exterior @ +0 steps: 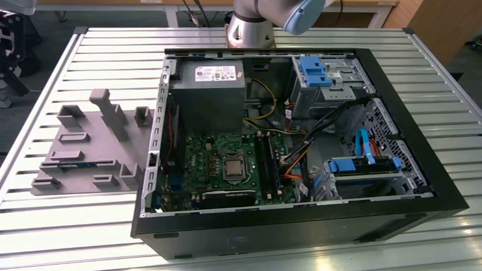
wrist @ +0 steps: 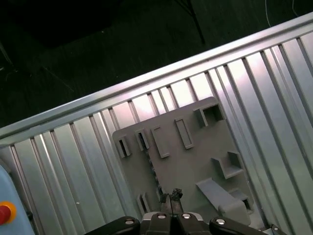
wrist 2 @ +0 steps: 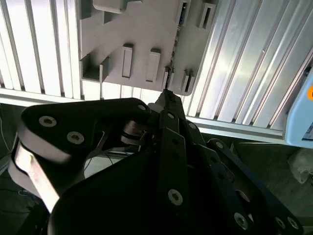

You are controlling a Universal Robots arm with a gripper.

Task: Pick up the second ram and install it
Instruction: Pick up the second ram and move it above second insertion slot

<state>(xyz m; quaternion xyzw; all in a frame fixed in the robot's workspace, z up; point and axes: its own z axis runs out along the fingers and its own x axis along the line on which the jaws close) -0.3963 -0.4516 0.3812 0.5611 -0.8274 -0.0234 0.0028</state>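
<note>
Black end effector [wrist: 171, 197], fingertips pressed together, nothing between them. In both wrist views it hangs above the grey fixture [wrist: 190, 156], clear of it, with its tips lined up over the fixture's slotted edge.

The fixture sits flat on the ribbed aluminium tabletop [exterior: 98, 226], on the exterior view's left. Second ram [exterior: 76, 165] lies in a shallow slot near the fixture's front edge, a thin blue-green strip. The other fixture pockets look bare grey.

Just beside the fixture, on the exterior view's right: open black case [exterior: 301, 226], lying on its side. Inside it:
- green motherboard [exterior: 218, 149] with the CPU socket near its middle
- long black slots [exterior: 267, 164] just beside the socket; can't tell if any is filled
- grey PSU [exterior: 207, 96] behind the board
- two drive cages with blue latches [exterior: 312, 70]
- orange and black cables between them

Arm base [exterior: 249, 28] stands behind the case.
</note>
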